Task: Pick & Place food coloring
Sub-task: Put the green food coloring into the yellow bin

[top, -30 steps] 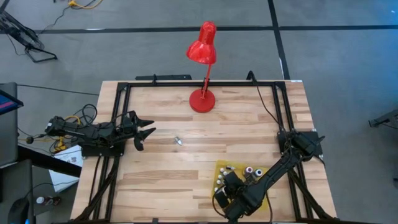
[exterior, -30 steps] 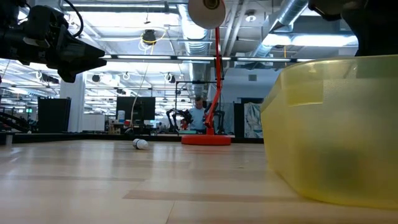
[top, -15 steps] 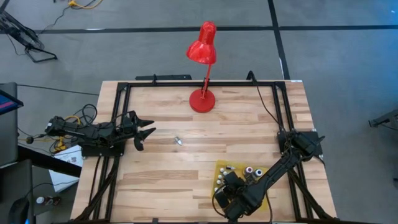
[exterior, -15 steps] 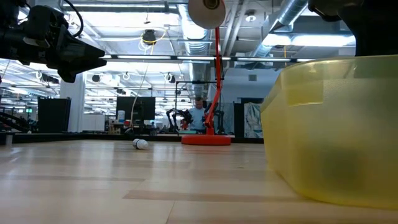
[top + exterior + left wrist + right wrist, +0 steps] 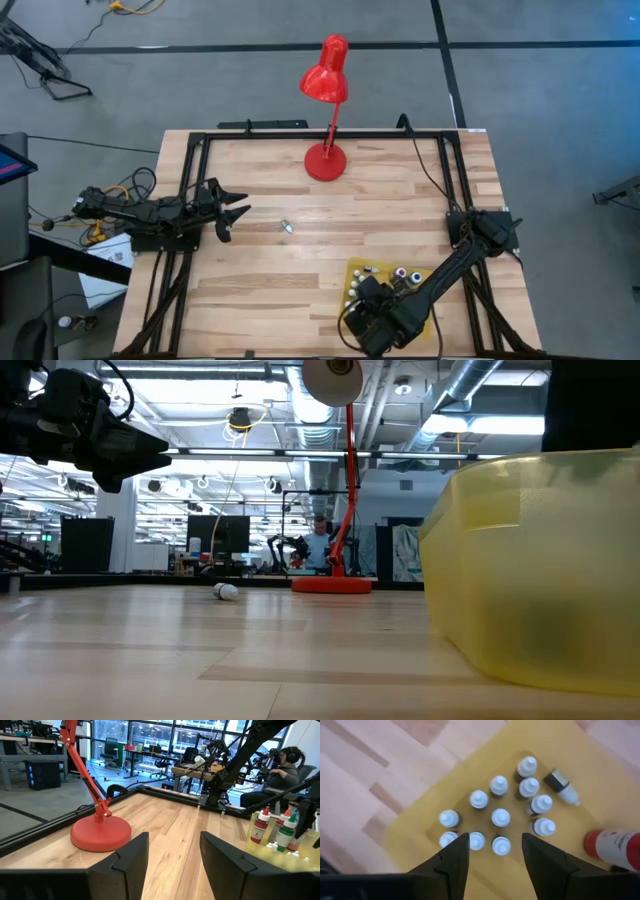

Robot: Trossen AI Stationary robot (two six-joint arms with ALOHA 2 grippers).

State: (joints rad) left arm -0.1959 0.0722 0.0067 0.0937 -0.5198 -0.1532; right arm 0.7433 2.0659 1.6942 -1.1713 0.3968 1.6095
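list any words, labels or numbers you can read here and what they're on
None can be read.
Red bottle lying in the yellow tray: its white label carries print, too blurred to read.
Upright bottles in the left wrist view: labels too small to read.
Paper sheet beside the table's left edge: dark printed marks, too small to read.
The white-capped bottles under the right gripper, seen from above, show no labels.

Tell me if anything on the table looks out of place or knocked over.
One small bottle lies alone on the bare wood mid-table, away from the yellow tray. Inside the tray, one dropper bottle and a red bottle lie tipped beside the upright ones.
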